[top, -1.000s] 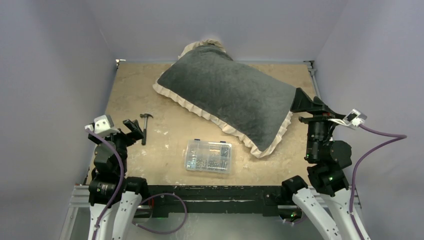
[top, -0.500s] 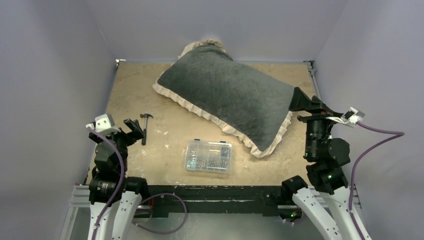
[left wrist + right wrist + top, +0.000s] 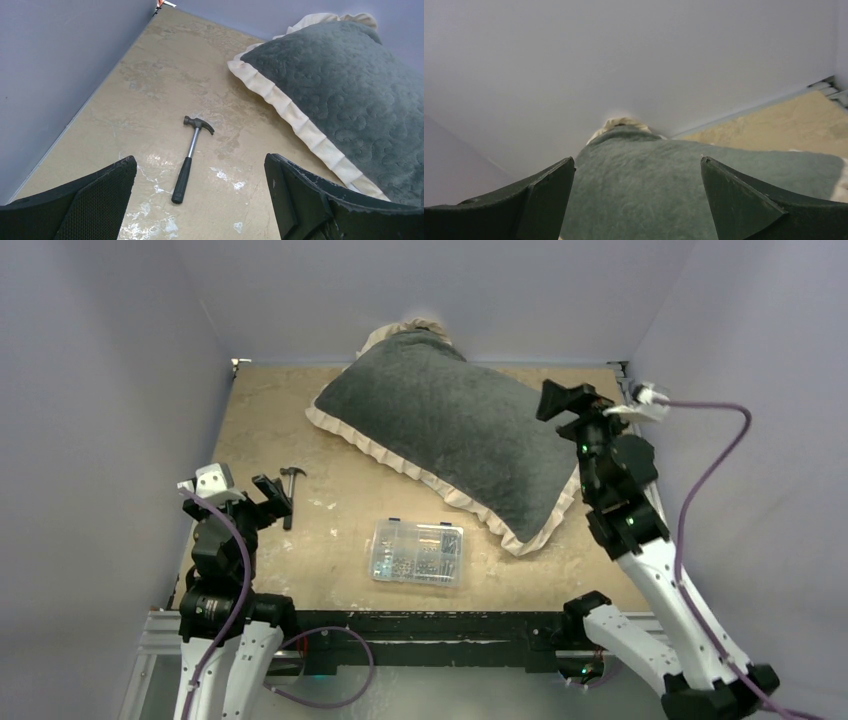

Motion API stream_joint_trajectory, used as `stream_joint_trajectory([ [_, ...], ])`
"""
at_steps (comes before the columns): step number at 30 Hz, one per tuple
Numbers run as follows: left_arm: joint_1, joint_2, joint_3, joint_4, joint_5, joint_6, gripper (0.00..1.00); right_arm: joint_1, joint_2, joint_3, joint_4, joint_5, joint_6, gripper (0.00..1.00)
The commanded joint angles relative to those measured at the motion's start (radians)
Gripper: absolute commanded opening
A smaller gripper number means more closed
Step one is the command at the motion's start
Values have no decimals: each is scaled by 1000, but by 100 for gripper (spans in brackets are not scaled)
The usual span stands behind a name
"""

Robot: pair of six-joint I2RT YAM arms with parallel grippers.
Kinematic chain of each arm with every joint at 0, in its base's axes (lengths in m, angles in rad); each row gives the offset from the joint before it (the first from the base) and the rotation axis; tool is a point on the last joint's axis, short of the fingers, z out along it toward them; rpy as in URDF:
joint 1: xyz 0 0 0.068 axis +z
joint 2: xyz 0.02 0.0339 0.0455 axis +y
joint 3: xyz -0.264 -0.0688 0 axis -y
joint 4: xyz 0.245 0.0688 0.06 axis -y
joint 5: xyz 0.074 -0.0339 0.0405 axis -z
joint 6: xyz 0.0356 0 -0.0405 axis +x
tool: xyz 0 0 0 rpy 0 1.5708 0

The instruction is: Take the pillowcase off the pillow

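Nearest, at the left of the near edge, the left pincer is held well above the tan, scuffed surface. Its two black fingers are spread wide with nothing between them. Its wrist view looks out between those fingers at a small hammer lying flat just ahead, dark head pointing away and black grip toward the arm. The hammer is untouched and apart from both fingers.

To the right of the hammer, near the middle of the near half, a clear plastic compartment box of small hardware lies flat with its lid closed. It is close to the frilled near corner of the pillowcase but not touching it.

The pillowcase lies dark grey plush face up. It runs diagonally from that near-right corner to the far middle, where its end bunches against the back wall. The cream ruffled frill shows along the left and near edges. The cover is full and rounded, with the pillow inside it and hidden.

The right arm is stretched up and forward over the far-right part of the cover. The right pincer is also spread wide and holds nothing. In its wrist view the grey plush fills the space between the fingers. They do not touch the fabric.
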Motion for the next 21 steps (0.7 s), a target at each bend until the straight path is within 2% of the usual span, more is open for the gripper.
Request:
stream_joint_trajectory([
  [1,-23,0,0,43,9,3,99,3,185,137,-21,-190,42,99],
  [7,-75,1,-3,45,-10,-2,99,3,433,201,-83,-293,138,99],
  [15,-128,-34,-21,77,2,9,99,6,650,296,-195,-135,105,99],
  [21,-175,-69,-33,97,8,20,99,6,877,347,-275,-63,166,99],
])
